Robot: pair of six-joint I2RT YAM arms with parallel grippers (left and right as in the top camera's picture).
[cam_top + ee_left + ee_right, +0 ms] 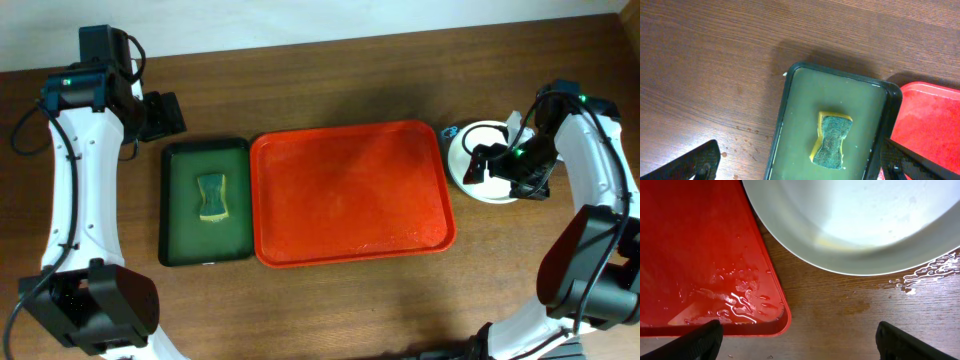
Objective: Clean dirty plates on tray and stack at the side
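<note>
**A:** Where are the plates [481, 131]?

**B:** Off the tray [350, 190]. They sit on the worktop [350, 300], just beside the tray's right short edge near the far corner. I see a white pile from above, but I cannot count how many are in it.

**A:** And your right tool [497, 163]?

**B:** It hangs over the pile with its jaws spread wide and nothing between them. Through its camera I see the top plate's rim, a wet corner of the tray, and a small puddle [927, 272] on the wood by the plate.

**A:** Your left tool [160, 114]?

**B:** Also fully spread and gripping nothing. It hovers near the far left corner of the dark green tray [226, 240], which lies flush against the red one. A sponge [212, 196] rests in the middle of that green tray, untouched.
</note>
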